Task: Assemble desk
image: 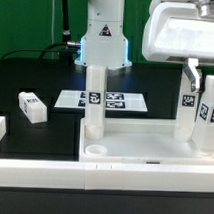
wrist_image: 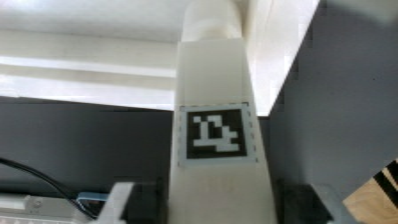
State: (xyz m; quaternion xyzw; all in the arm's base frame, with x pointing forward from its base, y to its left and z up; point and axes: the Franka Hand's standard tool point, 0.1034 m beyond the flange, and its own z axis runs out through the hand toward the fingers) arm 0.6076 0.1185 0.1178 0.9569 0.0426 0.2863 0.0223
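Fingers clenched on a leg, upright at the tabletop corner on the exterior view's right. Risk: the leg tilts or slips in the grip and seats crooked. Can't see its foot, so alignment is unverified.

Desk bits all look like the same smooth white plastic: the tray, the standing leg, the loose leg and the gripped leg, which has a slight sheen up close. Their tags look matt and printed. The tabletop is matt black. The marker board is flat matt white. The robot casing is glossier white.
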